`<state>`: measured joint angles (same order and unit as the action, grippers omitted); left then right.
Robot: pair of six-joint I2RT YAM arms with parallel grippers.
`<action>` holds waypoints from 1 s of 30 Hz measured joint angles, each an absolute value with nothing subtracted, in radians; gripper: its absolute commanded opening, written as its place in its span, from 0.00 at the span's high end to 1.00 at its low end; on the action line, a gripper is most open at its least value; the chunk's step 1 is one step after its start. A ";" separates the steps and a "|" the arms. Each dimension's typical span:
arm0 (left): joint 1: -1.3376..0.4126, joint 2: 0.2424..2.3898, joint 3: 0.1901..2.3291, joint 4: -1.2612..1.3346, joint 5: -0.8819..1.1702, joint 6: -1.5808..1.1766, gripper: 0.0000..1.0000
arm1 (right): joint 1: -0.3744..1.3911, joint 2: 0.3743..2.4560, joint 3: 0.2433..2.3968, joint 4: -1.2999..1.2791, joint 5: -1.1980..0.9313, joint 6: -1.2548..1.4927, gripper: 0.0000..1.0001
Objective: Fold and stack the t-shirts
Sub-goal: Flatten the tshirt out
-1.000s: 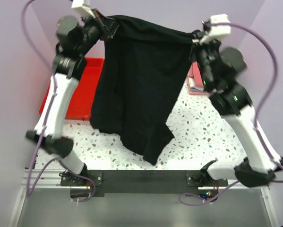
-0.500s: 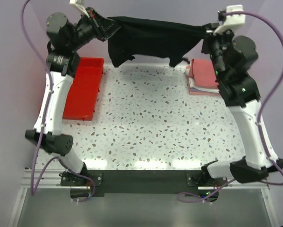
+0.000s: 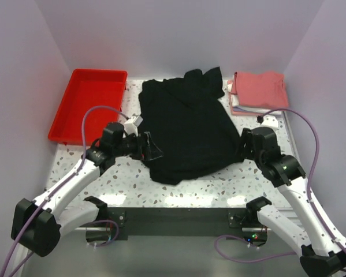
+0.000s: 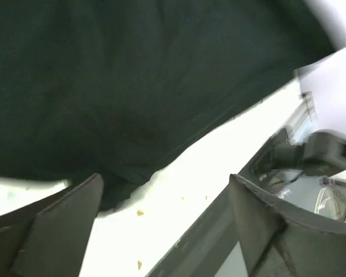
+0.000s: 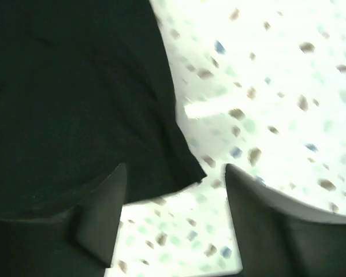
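Both arms down from high hold; black t-shirt (image 3: 187, 130) now spread on table (image 3: 132, 101), left of folded salmon stack (image 3: 258, 91). Left gripper (image 3: 151, 150) and right gripper (image 3: 241, 147) at near corners, jaws apart, nothing held. Judgement: smooth far-edge bunching, regrip both sides evenly before folding.

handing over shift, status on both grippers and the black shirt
Left gripper, right gripper both open, at near shirt corners. Plain black cloth t-shirt flat on table, not yet folded. Red plastic tray far left, clear of it.

Overhead cam, wrist cams close, tee (image 3: 187, 130) shared
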<state>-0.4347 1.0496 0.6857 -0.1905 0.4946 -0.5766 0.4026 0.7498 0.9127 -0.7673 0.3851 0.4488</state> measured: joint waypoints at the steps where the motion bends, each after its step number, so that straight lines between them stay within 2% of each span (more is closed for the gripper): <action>1: -0.434 1.024 0.659 -0.232 0.478 -0.586 0.00 | 0.403 0.753 0.902 -0.823 0.408 0.467 0.12; 2: -0.434 1.004 0.651 -0.260 0.465 -0.590 0.00 | 0.403 0.752 0.897 -0.867 0.425 0.488 0.02; 7: -0.434 0.882 0.656 -0.279 0.368 -0.592 0.00 | 0.402 0.728 0.895 -0.889 0.443 0.505 0.01; 10: -0.434 0.886 0.676 -0.277 0.316 -0.594 0.00 | 0.399 0.741 0.891 -0.846 0.397 0.495 0.01; 15: -0.434 1.001 0.691 -0.222 0.277 -0.618 0.00 | 0.399 0.835 0.830 -0.709 0.257 0.477 0.01; 20: -0.438 1.159 0.689 -0.115 0.311 -0.654 0.00 | 0.399 1.041 0.807 -0.587 0.142 0.465 0.01; 30: -0.494 1.389 0.674 0.018 0.326 -0.680 0.00 | 0.399 1.392 0.820 -0.435 0.108 0.458 0.01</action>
